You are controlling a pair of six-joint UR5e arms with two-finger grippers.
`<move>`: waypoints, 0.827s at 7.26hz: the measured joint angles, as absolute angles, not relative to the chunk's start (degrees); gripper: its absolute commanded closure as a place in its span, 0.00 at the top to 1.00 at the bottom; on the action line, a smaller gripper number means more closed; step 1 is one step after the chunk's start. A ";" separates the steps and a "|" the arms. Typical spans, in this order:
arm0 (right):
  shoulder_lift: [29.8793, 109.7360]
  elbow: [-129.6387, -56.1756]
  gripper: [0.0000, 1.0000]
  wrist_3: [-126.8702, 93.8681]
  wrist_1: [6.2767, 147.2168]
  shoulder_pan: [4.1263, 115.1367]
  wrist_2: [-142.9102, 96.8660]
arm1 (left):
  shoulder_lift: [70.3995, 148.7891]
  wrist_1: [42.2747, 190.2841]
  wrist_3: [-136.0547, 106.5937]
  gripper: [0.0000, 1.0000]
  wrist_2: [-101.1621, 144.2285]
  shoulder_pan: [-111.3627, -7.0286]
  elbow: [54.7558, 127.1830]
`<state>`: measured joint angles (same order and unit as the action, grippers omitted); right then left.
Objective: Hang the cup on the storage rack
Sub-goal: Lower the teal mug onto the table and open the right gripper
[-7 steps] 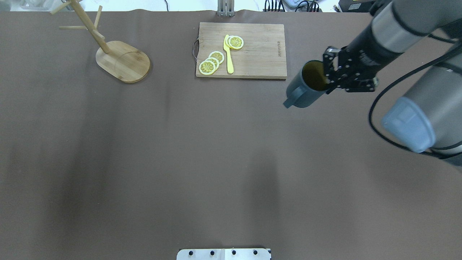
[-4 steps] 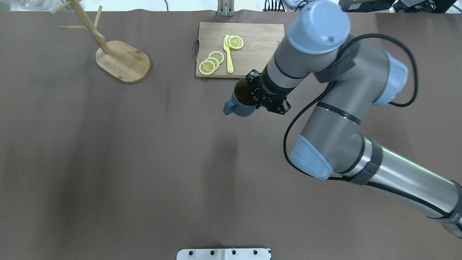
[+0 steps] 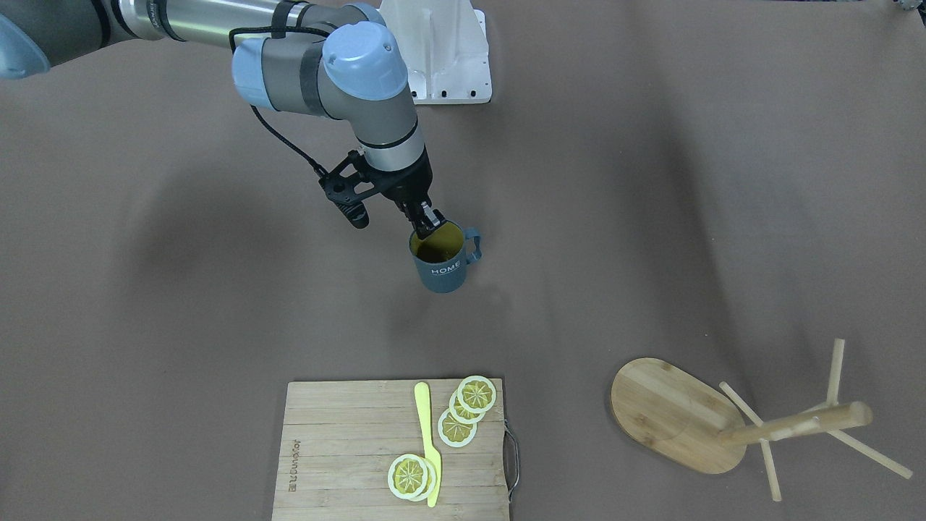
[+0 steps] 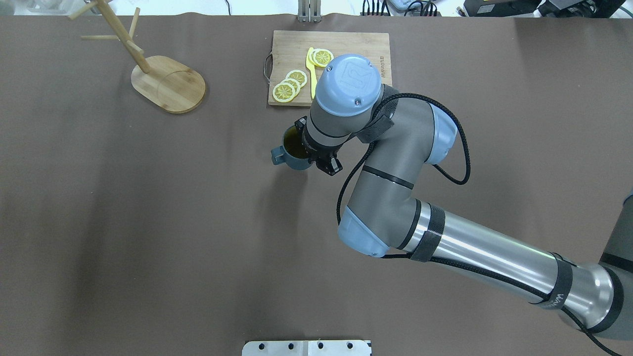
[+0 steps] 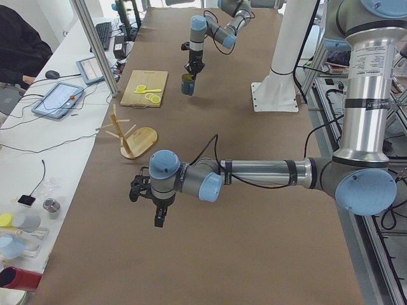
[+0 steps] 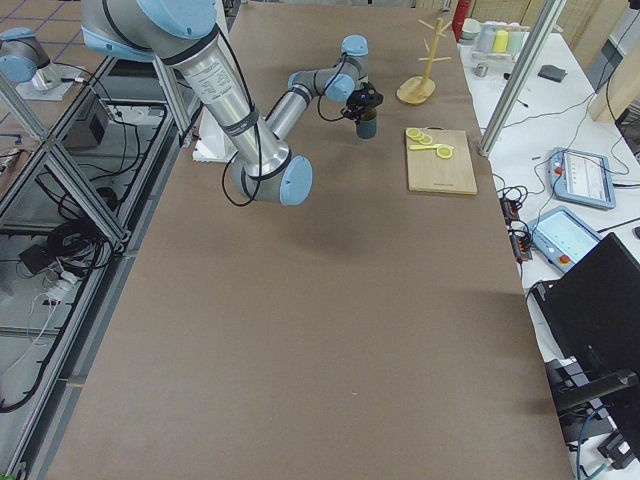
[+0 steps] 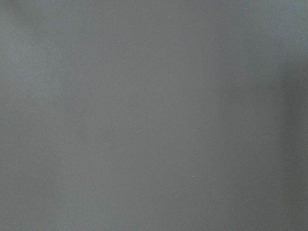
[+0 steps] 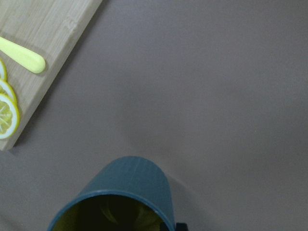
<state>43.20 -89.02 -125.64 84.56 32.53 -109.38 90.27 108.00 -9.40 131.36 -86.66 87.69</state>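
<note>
Since the storage rack [image 4: 168,84] stands at the far left of the desk [image 4: 148,222], well apart from the cup [image 4: 293,148], I judge the carry must go leftward. The cup hangs upright near the middle, handle toward the rack, beside the near edge of the cutting board [image 4: 346,42]. The right pincer [image 3: 427,223] is clenched on its rim. Whether the left pincer [image 5: 158,222] is released or clenched, I cannot tell.

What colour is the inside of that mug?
Yellowish inside the cup, clearest in the exterior front-facing view.
</note>
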 measured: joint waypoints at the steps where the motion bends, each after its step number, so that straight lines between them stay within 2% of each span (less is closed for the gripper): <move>1: 43.14 -88.58 0.00 -127.06 84.20 31.94 -109.23 | 90.27 108.16 -9.40 0.98 131.38 -86.66 87.68; 5: 43.37 -87.11 0.00 -126.95 86.95 29.59 -109.13 | 90.26 108.31 -9.35 0.98 131.40 -86.66 87.63; 6: 43.23 -88.29 0.38 -125.73 89.55 29.58 -109.49 | 90.26 108.31 -9.33 0.98 131.40 -86.66 87.58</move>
<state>43.23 -88.29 -125.73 89.55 29.58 -109.49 90.26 108.31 -9.33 131.40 -86.66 87.58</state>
